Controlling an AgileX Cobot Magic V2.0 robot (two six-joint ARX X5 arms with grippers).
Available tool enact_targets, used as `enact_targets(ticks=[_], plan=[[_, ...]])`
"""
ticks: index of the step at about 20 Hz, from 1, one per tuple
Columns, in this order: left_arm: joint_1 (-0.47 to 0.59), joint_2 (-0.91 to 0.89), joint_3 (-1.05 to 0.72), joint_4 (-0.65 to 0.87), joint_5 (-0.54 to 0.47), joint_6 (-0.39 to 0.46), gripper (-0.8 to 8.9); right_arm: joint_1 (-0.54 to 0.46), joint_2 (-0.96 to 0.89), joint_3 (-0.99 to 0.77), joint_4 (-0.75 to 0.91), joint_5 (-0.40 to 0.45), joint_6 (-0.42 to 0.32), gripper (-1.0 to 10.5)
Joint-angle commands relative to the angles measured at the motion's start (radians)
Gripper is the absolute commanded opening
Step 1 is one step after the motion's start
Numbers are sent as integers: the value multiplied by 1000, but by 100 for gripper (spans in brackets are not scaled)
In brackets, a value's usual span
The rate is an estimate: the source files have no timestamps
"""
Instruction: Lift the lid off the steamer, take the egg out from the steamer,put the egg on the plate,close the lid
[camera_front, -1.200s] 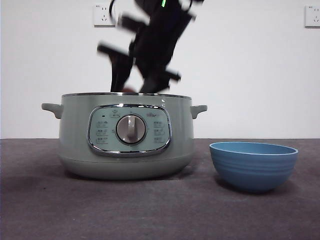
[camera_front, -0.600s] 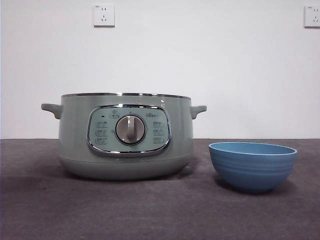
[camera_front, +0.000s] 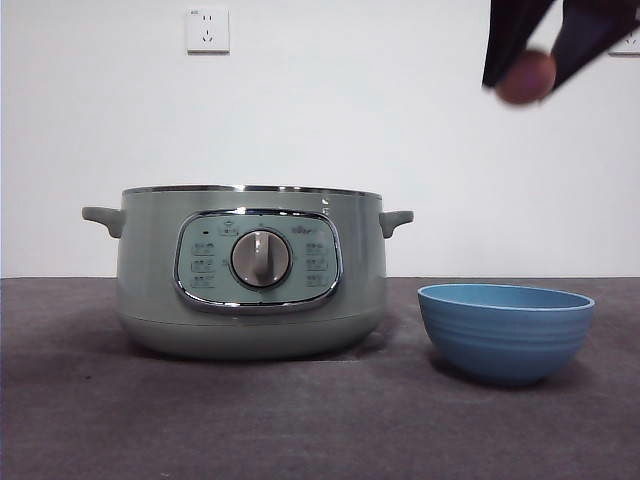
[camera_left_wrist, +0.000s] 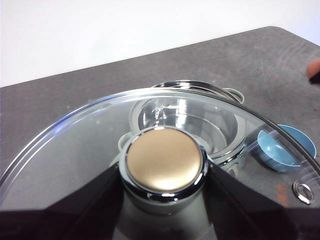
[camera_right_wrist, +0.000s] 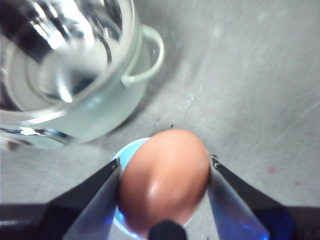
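The pale green steamer stands open at centre left, with the blue plate to its right. High above the plate, my right gripper is shut on the brown egg. In the right wrist view the egg sits between the jaws of my right gripper, with the plate's rim showing beneath it and the steamer off to one side. My left gripper is shut on the knob of the glass lid, held high above the steamer.
The dark table carries only the steamer and the plate. A white wall with two sockets stands behind. The steamer's side handle points toward the plate, with a small gap between them.
One second ago the arm reached down into the steamer. It then rose out of view and is now at the top right with the egg, above the plate.
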Motion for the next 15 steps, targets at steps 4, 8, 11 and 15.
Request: enact_targets(ticks=[4, 8, 11, 15], plan=[[-2, -10, 14, 57, 3, 1, -8, -2, 1, -239, 228, -35, 31, -17], [-2, -10, 14, 57, 4, 1, -8, -2, 18, -378, 368, -53, 32, -17], [-2, -10, 14, 57, 5, 1, -8, -2, 58, -434, 448, -54, 32, -17], [-2, -10, 14, 57, 5, 1, -8, -2, 152, -445, 512, -91, 29, -17]])
